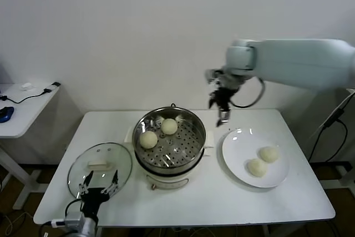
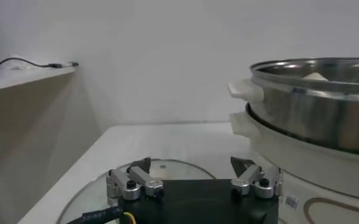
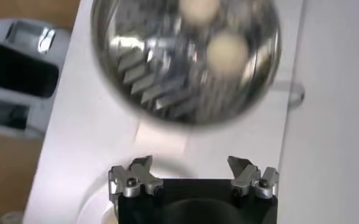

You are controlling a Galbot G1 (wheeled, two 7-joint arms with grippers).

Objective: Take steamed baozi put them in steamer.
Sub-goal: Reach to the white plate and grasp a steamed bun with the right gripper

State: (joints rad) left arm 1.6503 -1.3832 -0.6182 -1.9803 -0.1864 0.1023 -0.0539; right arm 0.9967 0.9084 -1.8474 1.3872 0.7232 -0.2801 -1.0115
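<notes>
Jaws apart, right gripper [image 1: 222, 116] empty; steamer [image 1: 183, 148] beneath.

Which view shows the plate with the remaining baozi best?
Head view: the whole plate shows, with two baozi on it, right of the steamer. The right wrist view shows only part of the plate's edge, the left none of it.

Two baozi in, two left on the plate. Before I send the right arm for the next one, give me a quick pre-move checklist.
1. Right gripper empty, fingers open: ok.
2. Right gripper clear of the steamer, raised between it and the plate: ok.
3. Two baozi sit on the steamer tray: ok.
4. Two baozi on the plate, unobstructed: ok.
5. Left gripper parked over the glass lid, out of the way: ok.
</notes>
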